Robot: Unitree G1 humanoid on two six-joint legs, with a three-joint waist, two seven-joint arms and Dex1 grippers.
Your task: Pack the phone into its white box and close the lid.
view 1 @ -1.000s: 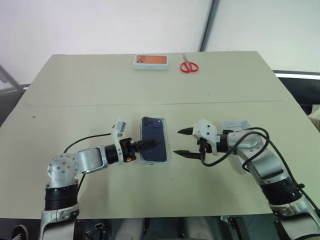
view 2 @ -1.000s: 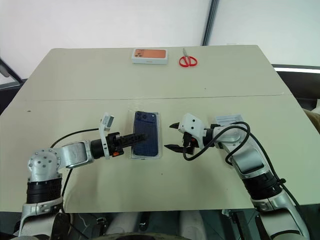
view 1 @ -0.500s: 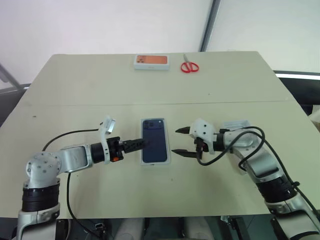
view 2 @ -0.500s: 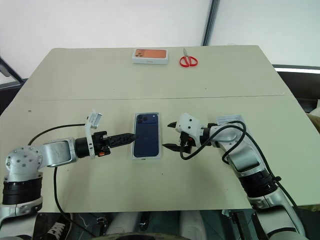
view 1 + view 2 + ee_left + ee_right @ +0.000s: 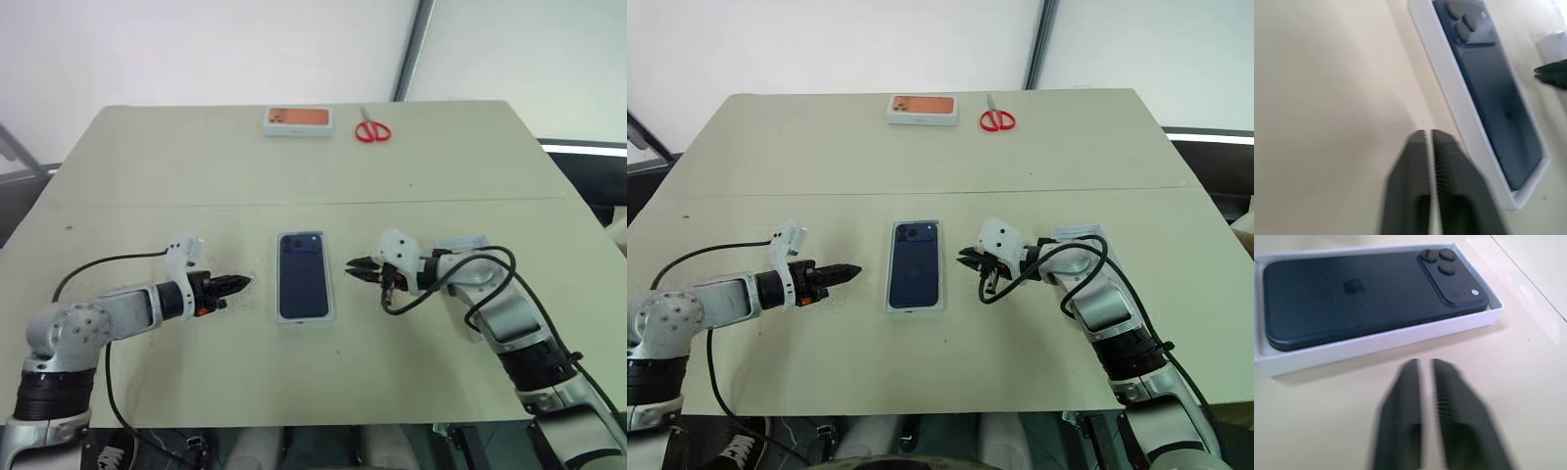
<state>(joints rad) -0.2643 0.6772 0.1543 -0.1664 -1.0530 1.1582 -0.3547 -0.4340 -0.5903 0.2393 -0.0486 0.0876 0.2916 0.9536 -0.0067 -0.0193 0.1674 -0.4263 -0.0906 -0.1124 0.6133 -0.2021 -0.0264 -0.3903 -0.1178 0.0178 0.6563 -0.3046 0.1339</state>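
The dark navy phone [image 5: 302, 274] lies back up inside the shallow white box [image 5: 305, 320] at the table's centre, camera bump at the far end. My left gripper [image 5: 245, 282] hovers to the left of the box, apart from it, fingers shut on nothing. On the other side, my right gripper [image 5: 350, 265] is close to the box wall [image 5: 1376, 345], also shut and empty. In the left wrist view the phone [image 5: 1493, 93] sits beyond my closed fingertips [image 5: 1422, 139]. The white lid [image 5: 460, 245] lies partly hidden under my right forearm.
At the table's far edge rest an orange-faced white box [image 5: 296, 120] and red scissors [image 5: 370, 129]. A seam crosses the tabletop [image 5: 147, 206] behind the phone. A black cable trails from each arm.
My left gripper pulled away from the phone toward the left and shut. The right gripper closed its wide-open fingers beside the box. The phone stays in the box.
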